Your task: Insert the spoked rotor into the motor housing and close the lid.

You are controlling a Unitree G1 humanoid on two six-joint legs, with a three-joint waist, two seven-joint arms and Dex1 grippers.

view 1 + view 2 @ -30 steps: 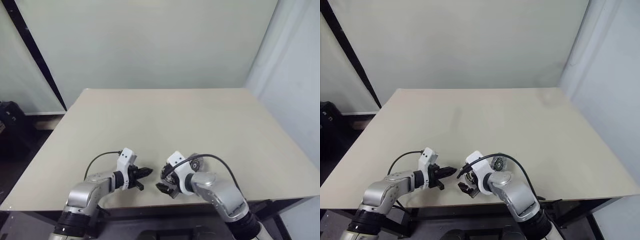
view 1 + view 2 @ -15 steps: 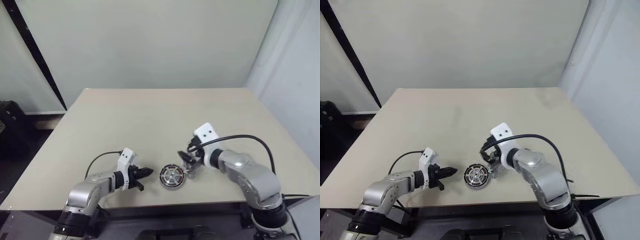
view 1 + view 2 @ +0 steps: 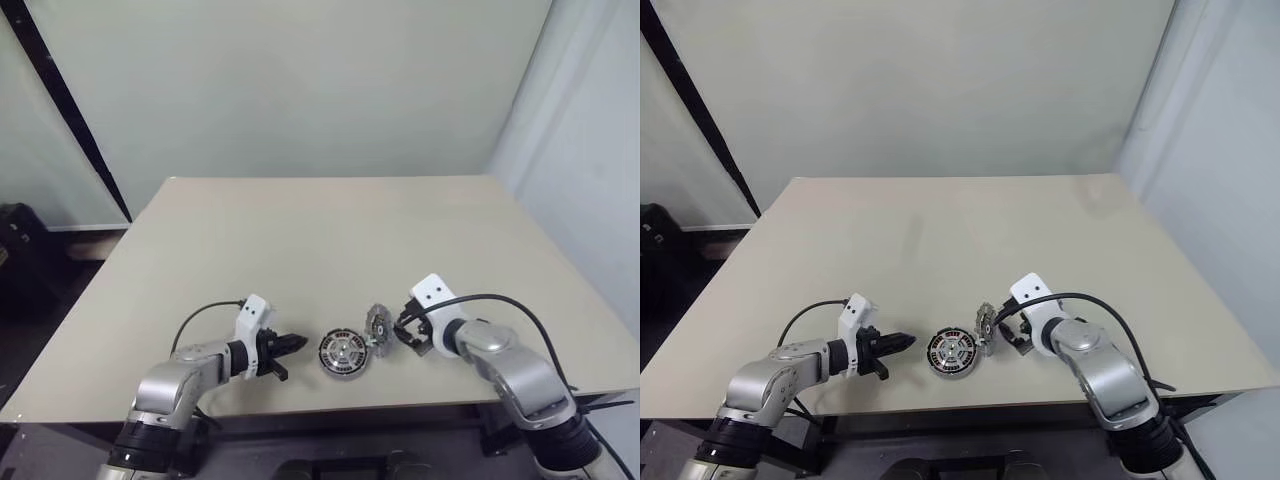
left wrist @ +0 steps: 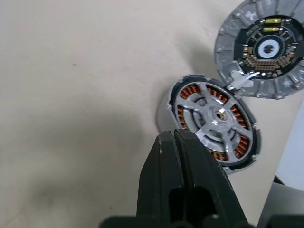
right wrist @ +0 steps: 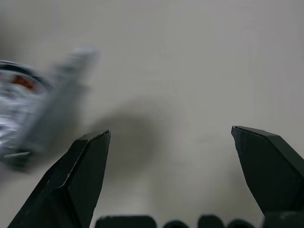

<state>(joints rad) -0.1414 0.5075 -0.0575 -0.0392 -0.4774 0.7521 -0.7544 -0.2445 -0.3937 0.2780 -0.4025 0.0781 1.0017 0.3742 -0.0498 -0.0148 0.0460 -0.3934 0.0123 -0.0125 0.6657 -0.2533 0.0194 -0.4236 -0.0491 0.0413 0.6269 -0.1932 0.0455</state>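
The motor housing [image 3: 342, 353] lies flat near the table's front edge, its copper windings showing. The silver spoked rotor [image 4: 216, 118] sits inside it. The lid [image 3: 378, 324], a grey disc with a dark centre, stands tilted on edge at the housing's right side, touching its rim. My left gripper [image 3: 292, 346] is shut and empty, pointing at the housing from a short way to its left. My right gripper [image 3: 406, 334] is just right of the lid, its fingers [image 5: 83, 175] wide open with nothing between them.
The beige table [image 3: 330, 240] stretches far behind the parts. Its front edge runs close below both grippers. A black bag [image 3: 20, 250] sits on the floor off the table's left side.
My right arm has swung from over the housing out to the right, uncovering the housing and the tilted lid. The left arm has stayed still.
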